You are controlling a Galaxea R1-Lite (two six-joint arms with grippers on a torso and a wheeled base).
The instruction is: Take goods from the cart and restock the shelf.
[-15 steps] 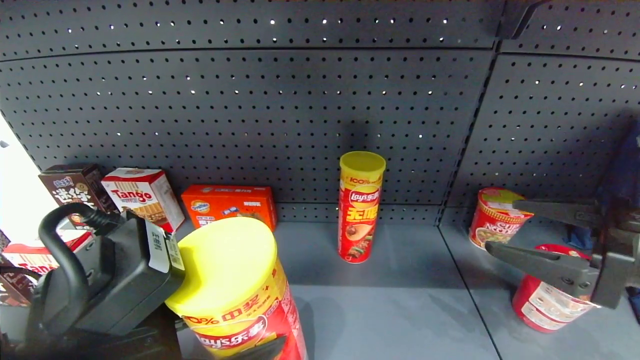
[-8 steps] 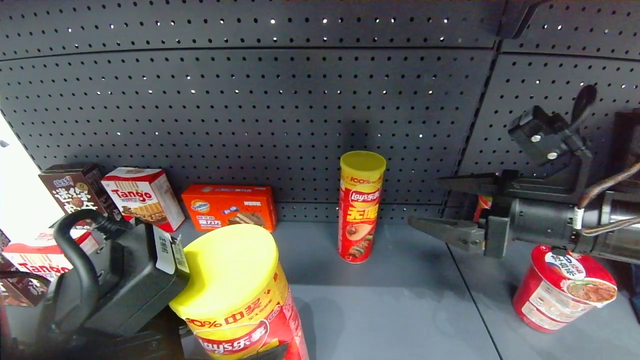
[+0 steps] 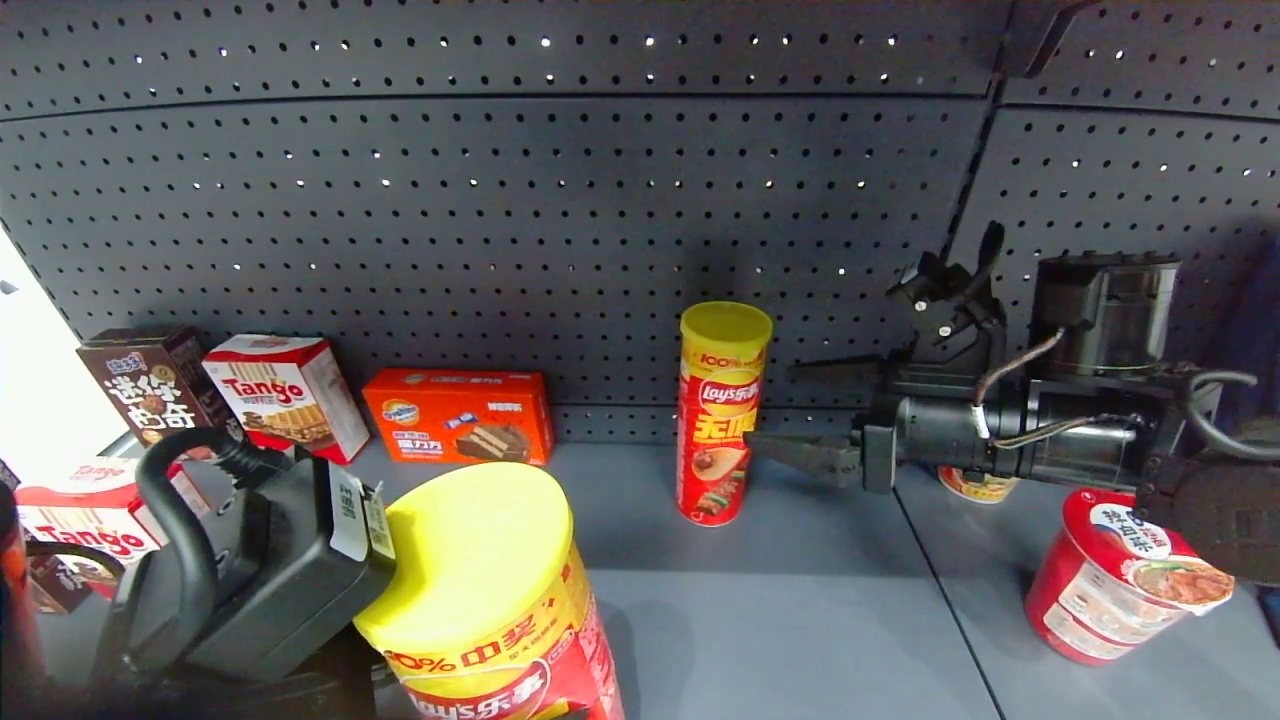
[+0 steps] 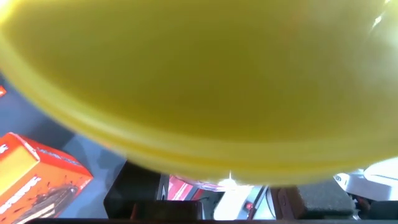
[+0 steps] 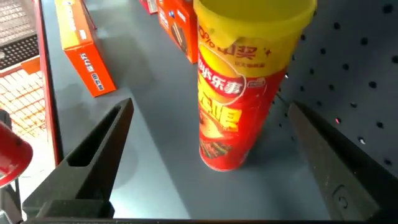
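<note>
Up front, near the shelf's (image 3: pixel 780 620) front-left corner, the left end effector (image 3: pixel 440 695) is clamped on a yellow-lidded chip can (image 3: pixel 480 590), held upright above the front edge; in the left wrist view its lid sits right against the camera. Farther back, a second chip can (image 3: pixel 722 415) stands upright on the shelf close to the pegboard back wall (image 3: pixel 500 200), about midway along the back edge. The right end effector (image 3: pixel 800 408) reaches in from the right side at that can's height with its fingers spread wide. In the right wrist view the can stands in the gap ahead of the two tips, and whether either tip touches it cannot be told. Along the back edge towards the left lie an orange box (image 3: pixel 458 415), then a red-and-white box (image 3: pixel 290 395) and a brown box (image 3: pixel 150 385), with another red-and-white box (image 3: pixel 70 510) at the left edge. On the right part of the shelf a red noodle cup (image 3: pixel 1120 575) sits tilted near the front, and a second noodle cup (image 3: pixel 975 485) is partly hidden behind the right arm.
</note>
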